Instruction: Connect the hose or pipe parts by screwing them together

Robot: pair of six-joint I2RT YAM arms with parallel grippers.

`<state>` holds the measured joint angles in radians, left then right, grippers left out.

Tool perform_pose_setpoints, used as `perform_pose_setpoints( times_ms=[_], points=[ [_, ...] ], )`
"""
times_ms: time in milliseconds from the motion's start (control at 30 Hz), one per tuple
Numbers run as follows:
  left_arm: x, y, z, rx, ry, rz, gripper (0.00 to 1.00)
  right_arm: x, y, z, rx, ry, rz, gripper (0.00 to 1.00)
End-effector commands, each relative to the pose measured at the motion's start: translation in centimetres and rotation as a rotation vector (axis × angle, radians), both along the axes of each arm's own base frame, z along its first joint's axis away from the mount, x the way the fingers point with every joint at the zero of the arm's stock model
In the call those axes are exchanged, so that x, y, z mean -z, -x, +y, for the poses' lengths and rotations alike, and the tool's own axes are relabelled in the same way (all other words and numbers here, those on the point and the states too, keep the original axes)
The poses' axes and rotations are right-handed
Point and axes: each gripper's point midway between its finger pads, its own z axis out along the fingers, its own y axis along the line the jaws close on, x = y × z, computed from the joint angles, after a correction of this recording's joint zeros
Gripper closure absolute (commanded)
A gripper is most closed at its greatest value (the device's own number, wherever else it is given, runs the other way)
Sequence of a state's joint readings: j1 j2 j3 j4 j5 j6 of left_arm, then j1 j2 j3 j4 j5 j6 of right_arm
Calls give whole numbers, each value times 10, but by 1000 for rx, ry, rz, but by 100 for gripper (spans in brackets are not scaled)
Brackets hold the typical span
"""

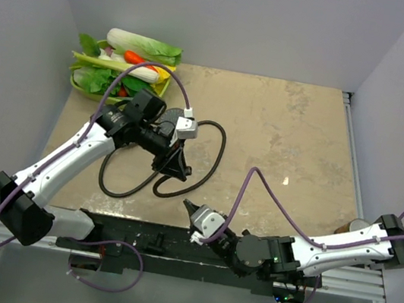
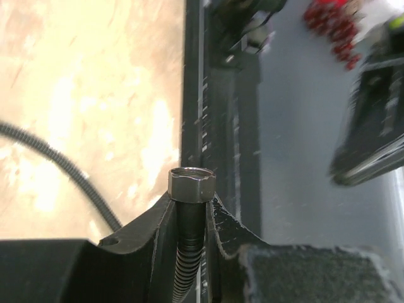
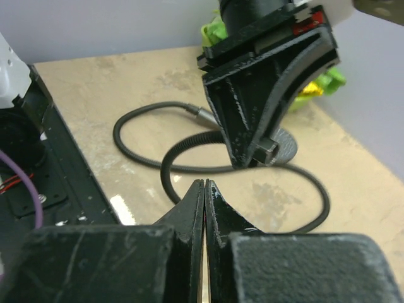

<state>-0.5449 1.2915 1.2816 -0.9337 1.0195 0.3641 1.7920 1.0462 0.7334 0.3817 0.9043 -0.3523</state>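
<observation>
The long dark flexible hose [image 1: 218,154] lies in loops on the beige table. My left gripper [image 1: 173,164] is shut on it just below its end nut [image 2: 191,184], which sticks up beyond the fingertips. The hose's other metal end [image 3: 203,116] rests on the table. A round grey disc [image 3: 289,146], apparently the shower head's face, shows partly behind the left gripper in the right wrist view. My right gripper [image 3: 205,184] is shut with nothing in it, high over the table a short way in front of the left gripper [image 3: 252,154] and apart from the hose [image 3: 117,136].
A pile of toy vegetables [image 1: 123,66] sits at the table's far left corner. A black rail [image 1: 142,238] runs along the near edge. Purple cables [image 1: 258,183] arc over both arms. Grey walls close in the left, back and right sides.
</observation>
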Motion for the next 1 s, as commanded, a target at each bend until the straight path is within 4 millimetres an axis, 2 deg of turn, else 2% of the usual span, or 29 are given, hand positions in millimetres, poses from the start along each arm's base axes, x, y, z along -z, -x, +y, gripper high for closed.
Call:
perform_pose_setpoints(
  times_ms=[0, 67, 100, 133, 200, 233, 333, 367, 500, 567, 600, 700, 833, 967],
  points=[
    [61, -17, 20, -32, -174, -123, 100, 32, -2, -16, 43, -40, 161, 100],
    [77, -25, 27, -60, -227, -160, 100, 57, 9, -10, -15, -21, 227, 100],
    [87, -31, 27, -84, -241, -170, 100, 66, 15, -5, -39, -23, 264, 91],
    [96, -41, 32, -122, -288, -196, 100, 84, 25, 5, -83, 10, 304, 75],
    [114, -55, 37, -166, -357, -208, 100, 104, 38, 15, -131, 55, 349, 68],
    [124, -68, 46, -219, -424, -238, 100, 123, 45, 24, -138, 93, 384, 61],
    [148, -93, 61, -304, -531, -300, 100, 139, 71, 49, -230, 85, 497, 50],
    [154, -99, 64, -321, -550, -311, 100, 155, 81, 59, -255, 106, 533, 49],
    [160, -106, 68, -349, -559, -286, 100, 186, 94, 75, -235, 117, 649, 44],
    [160, -105, 69, -351, -549, -282, 100, 192, 95, 82, -209, 95, 697, 43],
    [160, -105, 69, -351, -545, -284, 100, 202, 93, 83, -182, 107, 700, 43],
    [162, -104, 74, -358, -545, -278, 100, 209, 83, 90, -140, 66, 747, 44],
    [166, -104, 83, -372, -545, -261, 100, 206, 59, 96, -102, -26, 789, 44],
    [162, -104, 88, -375, -535, -262, 100, 215, 46, 100, -70, -35, 837, 46]
  ],
)
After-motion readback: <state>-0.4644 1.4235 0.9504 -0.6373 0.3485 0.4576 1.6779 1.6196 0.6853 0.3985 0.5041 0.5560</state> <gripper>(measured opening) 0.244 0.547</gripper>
